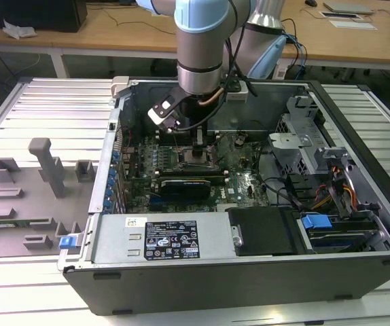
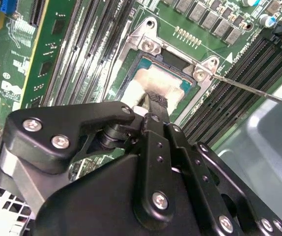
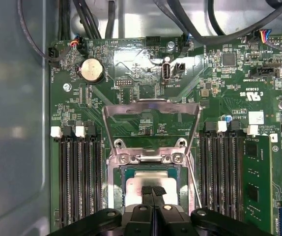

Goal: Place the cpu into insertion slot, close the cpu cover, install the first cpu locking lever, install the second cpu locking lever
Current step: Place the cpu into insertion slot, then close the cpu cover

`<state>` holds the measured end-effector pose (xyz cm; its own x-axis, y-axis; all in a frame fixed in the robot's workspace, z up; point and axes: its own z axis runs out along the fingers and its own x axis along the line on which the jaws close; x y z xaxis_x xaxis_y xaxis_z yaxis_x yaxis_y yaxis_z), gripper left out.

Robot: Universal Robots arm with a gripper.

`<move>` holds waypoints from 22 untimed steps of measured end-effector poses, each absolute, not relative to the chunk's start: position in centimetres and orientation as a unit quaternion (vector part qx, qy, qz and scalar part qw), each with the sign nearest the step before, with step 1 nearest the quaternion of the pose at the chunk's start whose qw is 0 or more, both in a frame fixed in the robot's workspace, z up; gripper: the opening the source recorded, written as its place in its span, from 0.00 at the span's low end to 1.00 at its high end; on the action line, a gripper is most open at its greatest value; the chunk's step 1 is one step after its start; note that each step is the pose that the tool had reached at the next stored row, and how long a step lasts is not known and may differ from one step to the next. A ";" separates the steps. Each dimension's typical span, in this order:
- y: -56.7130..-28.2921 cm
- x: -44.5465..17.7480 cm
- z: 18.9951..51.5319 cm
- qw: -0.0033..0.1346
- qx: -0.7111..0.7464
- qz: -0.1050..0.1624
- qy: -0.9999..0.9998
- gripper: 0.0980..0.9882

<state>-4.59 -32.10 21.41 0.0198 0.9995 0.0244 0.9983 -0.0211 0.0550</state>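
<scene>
**Gripper tip down on the chip, cover up**

The arm point(image 1: 198, 41) reaches down into the open computer case point(image 1: 249, 272), which lies on the slatted tabletop point(image 1: 45, 102). Its gripper point(image 1: 198, 139) is over the middle of the green board.

In both wrist views the gripper point(image 3: 153, 189) point(image 2: 153, 101) has its two fingers pressed together with nothing between them. Their tips sit on the dull silver top of the cpu point(image 3: 136, 184) point(image 2: 155, 81).

The cpu lies flat inside the insertion slot point(image 3: 124, 169) point(image 2: 146, 59), with the slot's dark frame showing around its edges.

The cpu cover point(image 3: 151, 109) is swung up and back on its hinge, so its square window shows the board behind it.

A thin metal lever point(image 2: 249, 89) sticks out beside the slot, unlatched. Long black memory slots point(image 3: 79, 177) flank the slot on both sides.
</scene>
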 end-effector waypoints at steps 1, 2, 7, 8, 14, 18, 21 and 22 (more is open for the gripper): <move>-32.1 -4.6 21.6 0.011 0.714 0.028 0.700 0.01; -32.1 -4.6 21.9 0.012 0.714 0.027 0.700 0.01; -32.0 -4.6 24.2 0.016 0.714 0.023 0.700 0.01; -32.0 -4.6 24.7 0.017 0.714 0.022 0.700 0.01; -32.0 -4.6 26.6 0.021 0.714 0.019 0.700 0.01; -31.9 -4.6 26.6 0.021 0.714 0.018 0.700 0.01; -31.9 -4.6 26.6 0.021 0.714 0.018 0.700 0.01; -31.9 -4.6 26.6 0.021 0.714 0.018 0.700 0.01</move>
